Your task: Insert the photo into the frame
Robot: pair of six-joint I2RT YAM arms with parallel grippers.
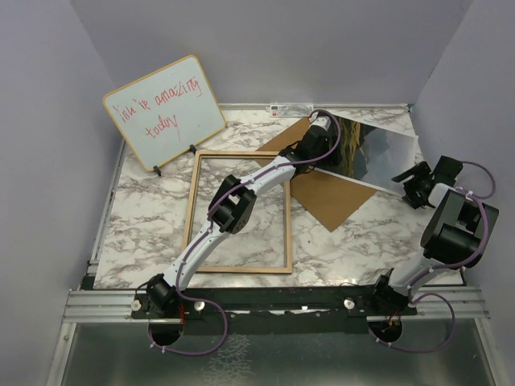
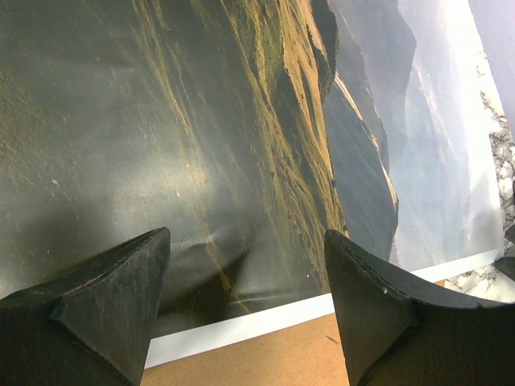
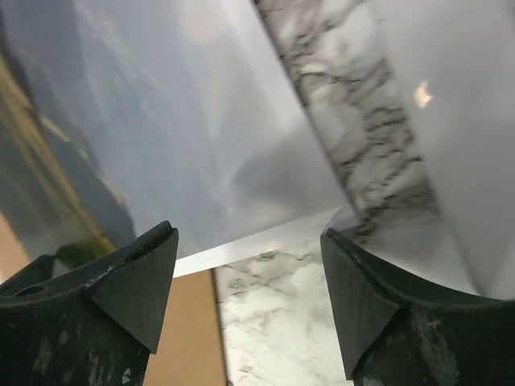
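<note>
Hovering over the photo (image 2: pixel 241 121), the left gripper (image 2: pixel 247 241) has its jaws spread wide and holds nothing. Dark hillside of the print sits right below and ahead of its fingers (image 2: pixel 105 314); cannot tell if the tips touch the print.

Photo look: glossy, with golden-brown slopes, grey ridges fading into pale sky, and a narrow white margin just behind the left fingertips. Little glare on it in the top view.

Photo place: face up under the left gripper, its near edge lying over the brown board (image 2: pixel 265 362).

The right gripper (image 3: pixel 248 237) is also spread wide and empty. The photo's white-edged corner lies just ahead, between its fingers. The board is under its left finger and the bare marble table (image 3: pixel 273 322) under the rest.

The frame (image 1: pixel 241 213) lies flat behind the left gripper, light wood face up, apart from the photo. The left arm stretches across it and the board sits between frame and photo.

A whiteboard (image 1: pixel 165 108) with red handwriting stands propped well to the left of the left gripper.
</note>
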